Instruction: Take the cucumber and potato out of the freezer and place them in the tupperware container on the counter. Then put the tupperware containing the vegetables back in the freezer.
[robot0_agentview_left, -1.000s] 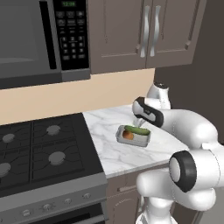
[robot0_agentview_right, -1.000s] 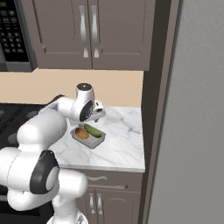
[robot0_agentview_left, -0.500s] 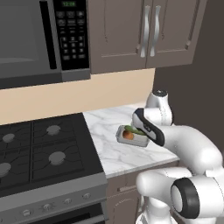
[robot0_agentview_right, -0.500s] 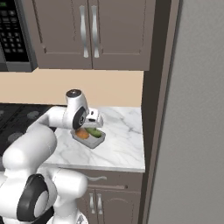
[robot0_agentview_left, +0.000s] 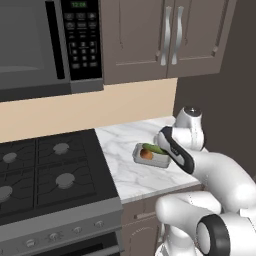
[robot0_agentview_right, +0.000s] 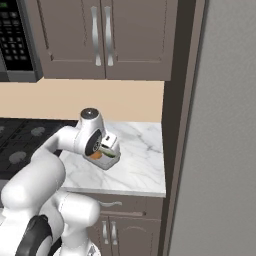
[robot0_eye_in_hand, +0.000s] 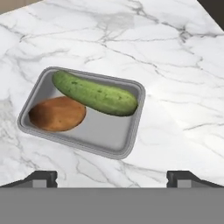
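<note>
The tupperware container (robot0_eye_in_hand: 127, 146) is a shallow grey tray lying on the white marble counter (robot0_eye_in_hand: 175, 78). Inside it, the green cucumber (robot0_eye_in_hand: 94, 92) lies along the far side and the orange-brown potato (robot0_eye_in_hand: 57, 113) sits in the near left corner. My gripper (robot0_eye_in_hand: 112, 179) hovers just above and in front of the tray, open, with nothing between its fingertips (robot0_eye_in_hand: 41, 177). From the left base view the tray (robot0_agentview_left: 159, 161) with the cucumber (robot0_agentview_left: 153, 148) and potato (robot0_agentview_left: 146, 154) sits beside my hand. The grey freezer (robot0_agentview_right: 227, 130) stands at the right.
A black stovetop (robot0_agentview_left: 45, 175) adjoins the counter (robot0_agentview_left: 125, 170) on the left, under a microwave (robot0_agentview_left: 40, 45). Brown upper cabinets (robot0_agentview_left: 165, 35) hang above. A dark panel (robot0_agentview_right: 175, 125) separates the counter from the freezer. The counter's front edge is near the tray.
My hand has come down closer to the tray and the arm has folded lower over the counter. The jaws stayed open; the tray and vegetables have not moved.
</note>
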